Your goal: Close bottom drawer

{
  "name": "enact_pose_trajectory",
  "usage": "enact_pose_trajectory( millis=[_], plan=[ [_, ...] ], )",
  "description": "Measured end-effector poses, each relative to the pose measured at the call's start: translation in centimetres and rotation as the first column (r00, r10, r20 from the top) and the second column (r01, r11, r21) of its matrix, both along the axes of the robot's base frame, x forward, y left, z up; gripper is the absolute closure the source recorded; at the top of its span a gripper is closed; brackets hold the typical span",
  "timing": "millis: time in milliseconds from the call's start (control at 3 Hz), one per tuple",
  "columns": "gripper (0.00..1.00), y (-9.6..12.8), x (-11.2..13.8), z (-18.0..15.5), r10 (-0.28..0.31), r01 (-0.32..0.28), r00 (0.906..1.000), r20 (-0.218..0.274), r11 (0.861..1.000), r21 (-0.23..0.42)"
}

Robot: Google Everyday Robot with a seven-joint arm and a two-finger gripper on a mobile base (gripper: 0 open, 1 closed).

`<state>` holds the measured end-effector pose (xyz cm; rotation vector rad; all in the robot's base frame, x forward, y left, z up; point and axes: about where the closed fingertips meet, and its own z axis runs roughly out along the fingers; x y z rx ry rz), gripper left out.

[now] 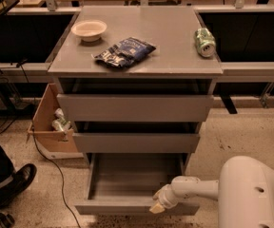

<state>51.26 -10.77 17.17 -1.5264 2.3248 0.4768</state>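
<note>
The bottom drawer (127,182) of the grey cabinet is pulled out, showing its shallow empty tray; its slim flat front (113,208) runs just above the lower edge of the camera view. My gripper (157,205) is at the right part of that front panel, its pale tip at the panel's top edge, reaching in from the white arm (199,189) at the lower right. The middle drawer (136,142) and top drawer (134,107) above stand slightly out.
On the cabinet top sit a white bowl (89,30), a dark snack bag (125,52) and a green can (204,42). A cardboard box (51,122) with trash stands at the left, with a cable on the floor. A person's shoe (11,184) is at the lower left.
</note>
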Motion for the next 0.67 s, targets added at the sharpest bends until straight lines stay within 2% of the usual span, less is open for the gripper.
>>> enact_pose_trajectory(
  millis=[333, 667],
  plan=[
    [0.96, 0.3, 2.0, 1.1, 0.013, -0.012, 0.9987, 0.048, 1.000, -0.021],
    [0.78, 0.1, 4.1, 2.3, 0.038, -0.032, 0.9939, 0.103, 0.998, -0.063]
  ],
)
